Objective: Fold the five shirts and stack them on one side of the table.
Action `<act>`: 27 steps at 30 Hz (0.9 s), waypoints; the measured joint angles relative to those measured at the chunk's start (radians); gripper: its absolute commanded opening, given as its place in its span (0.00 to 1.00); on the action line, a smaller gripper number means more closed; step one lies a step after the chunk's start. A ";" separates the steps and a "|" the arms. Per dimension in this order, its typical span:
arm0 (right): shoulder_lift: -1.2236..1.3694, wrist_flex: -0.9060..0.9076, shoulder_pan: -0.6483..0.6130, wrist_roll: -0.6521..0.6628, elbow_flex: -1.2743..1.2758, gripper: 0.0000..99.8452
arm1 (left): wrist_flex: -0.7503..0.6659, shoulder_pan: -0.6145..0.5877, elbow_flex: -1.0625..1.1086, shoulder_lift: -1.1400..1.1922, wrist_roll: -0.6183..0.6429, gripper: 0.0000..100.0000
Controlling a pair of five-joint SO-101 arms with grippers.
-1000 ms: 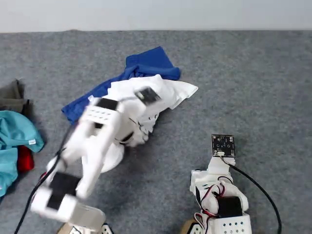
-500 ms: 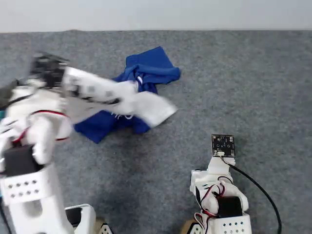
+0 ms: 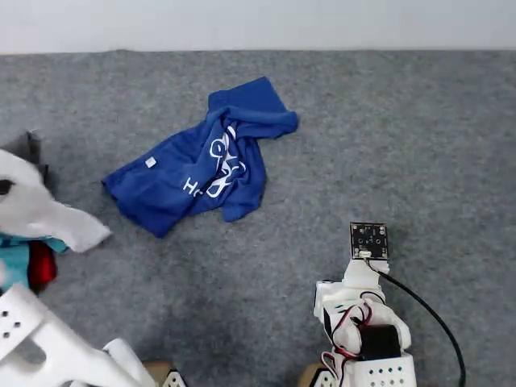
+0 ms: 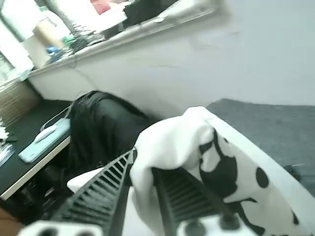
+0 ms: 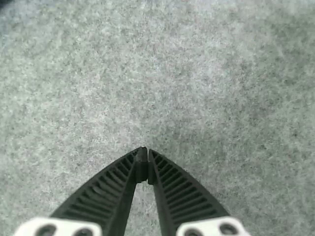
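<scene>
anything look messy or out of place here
The blue shirt lies crumpled and unfolded mid-table, one end bunched up. At the table's left edge the white shirt hangs bunched in the left gripper, over a teal shirt and a red shirt that look heaped, not neatly stacked.

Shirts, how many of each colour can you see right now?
Blue shirt: 1
White shirt: 1
Teal shirt: 1
Red shirt: 1
Grey shirt: 1
Total: 5
</scene>
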 measured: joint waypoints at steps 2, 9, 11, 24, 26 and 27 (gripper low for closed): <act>0.000 0.000 0.000 0.000 0.000 0.01 | -0.011 -0.014 0.028 0.000 0.000 0.01; 0.000 0.000 0.000 0.000 0.000 0.01 | 0.008 -0.025 0.163 -0.023 -0.227 0.20; 0.000 0.000 0.000 0.000 0.000 0.01 | 0.035 -0.034 0.209 -0.060 -0.247 0.24; 0.000 0.000 0.000 0.000 0.000 0.01 | 0.049 0.005 0.516 -0.516 -0.242 0.24; 0.000 0.000 0.000 0.000 0.000 0.01 | 0.058 0.003 0.543 -0.600 -0.216 0.24; 0.000 0.000 0.000 0.000 0.000 0.01 | 0.078 0.003 0.546 -0.638 -0.206 0.24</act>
